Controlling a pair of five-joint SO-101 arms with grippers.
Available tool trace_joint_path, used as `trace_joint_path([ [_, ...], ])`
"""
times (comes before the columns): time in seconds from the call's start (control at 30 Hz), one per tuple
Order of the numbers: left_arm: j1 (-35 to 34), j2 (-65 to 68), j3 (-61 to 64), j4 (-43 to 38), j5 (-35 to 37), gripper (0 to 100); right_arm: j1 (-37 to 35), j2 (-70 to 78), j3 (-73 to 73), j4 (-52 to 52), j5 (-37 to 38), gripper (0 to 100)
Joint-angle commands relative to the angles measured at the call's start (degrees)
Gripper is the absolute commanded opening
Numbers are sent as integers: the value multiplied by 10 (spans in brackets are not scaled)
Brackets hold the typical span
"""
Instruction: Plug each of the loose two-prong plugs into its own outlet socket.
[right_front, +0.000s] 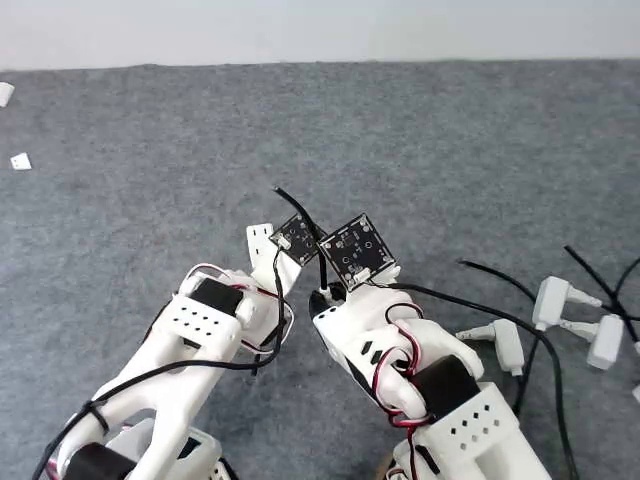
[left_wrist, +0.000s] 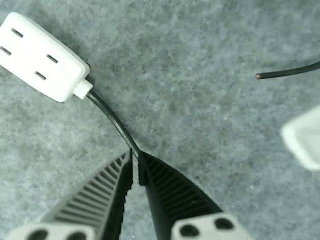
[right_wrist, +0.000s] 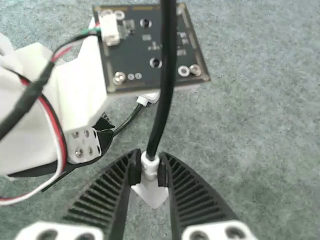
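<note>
My left gripper (left_wrist: 135, 162) is shut on a thin black cord (left_wrist: 112, 122) just behind a white outlet socket block (left_wrist: 42, 56), which lies on the grey carpet with its slots facing up. In the high view this block (right_front: 261, 238) lies beside the left arm's tip. My right gripper (right_wrist: 148, 172) is shut on a white two-prong plug (right_wrist: 148, 192). The plug's black cord (right_wrist: 165, 75) runs up and away from the jaws. In the high view the right gripper (right_front: 325, 296) sits close beside the left arm, and the cord (right_front: 305, 225) ends loose in the air.
Three more white plugs (right_front: 505, 343) (right_front: 551, 300) (right_front: 606, 341) with black cords lie on the carpet at the right. The left arm's camera board (right_wrist: 150, 47) hangs right in front of my right gripper. A bare cord end (left_wrist: 285, 73) sticks up near the socket. Small white scraps (right_front: 20, 161) rest far left.
</note>
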Motion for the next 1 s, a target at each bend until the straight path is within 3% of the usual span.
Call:
trace_joint_path([
  [0.0,9,-19,6,-14,-21,13,-2,4,-5,-12,4,9],
  [0.13,17,-19,15,-14,-69,13,8,4,-5,-21,6,9],
  [0.3,14,-20,15,-20,-67,13,44,5,-4,-36,1,9],
  [0.37,10,-23,17,-50,-28,13,45,5,-3,-50,-21,9],
  [0.6,-139,-121,70,-187,130,13,33,7,43,-171,-108,9],
  [0.83,-311,-193,148,-200,147,13,-39,137,24,-267,-43,9],
  [0.97,-324,-192,160,-198,120,13,-49,259,-33,-317,10,9],
])
